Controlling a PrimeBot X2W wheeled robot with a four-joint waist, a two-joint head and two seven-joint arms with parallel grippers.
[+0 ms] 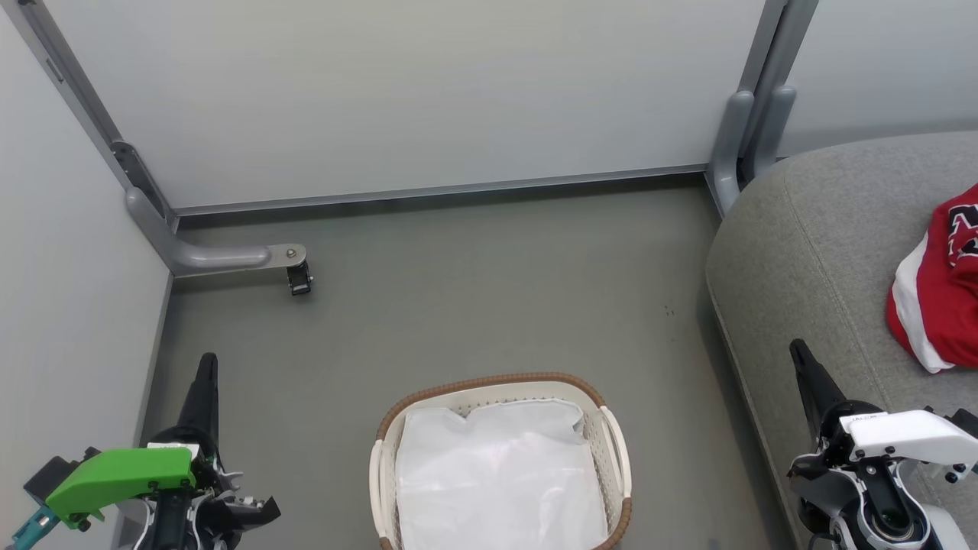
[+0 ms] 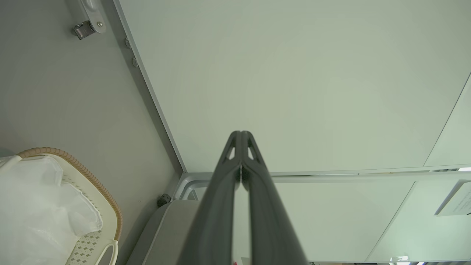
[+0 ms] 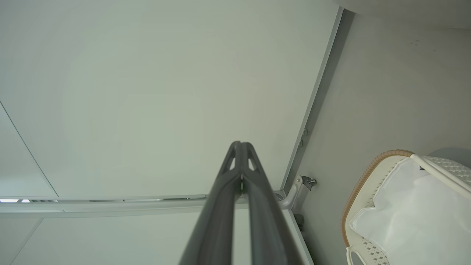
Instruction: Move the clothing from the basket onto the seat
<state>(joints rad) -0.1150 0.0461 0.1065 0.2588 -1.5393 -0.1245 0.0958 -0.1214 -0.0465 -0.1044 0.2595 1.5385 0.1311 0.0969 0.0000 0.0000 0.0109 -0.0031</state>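
Flooring [image 1: 489, 305] of smooth grey-green covers a small bay walled by pale, plain partition panels [image 1: 428, 99] in grey metal frames; a curved frame foot with a black caster [image 1: 299, 281] rests at the back left. At the bottom centre of the head view stands the oval off-white basket [image 1: 489, 380] with its brown woven-look rim, a thin white liner sheet [image 1: 497, 473] crumpled inside. To its right, apart from it, rises the big grey fabric seat [image 1: 810, 244]. The clothing [image 1: 943, 305], bright red with a white stripe, lies bunched on the seat at the view's right edge. The left gripper [image 1: 207, 365], above a green wrist cover [image 1: 122, 473], and the right gripper [image 1: 799, 353], above a white wrist cover [image 1: 909, 434], are both closed, fingertips touching. Black-and-white lettering on the red fabric is cut off at the edge and unreadable; print on the white wrist cover and on a paper sign [image 2: 456, 200] in the left wrist view is too small to read.
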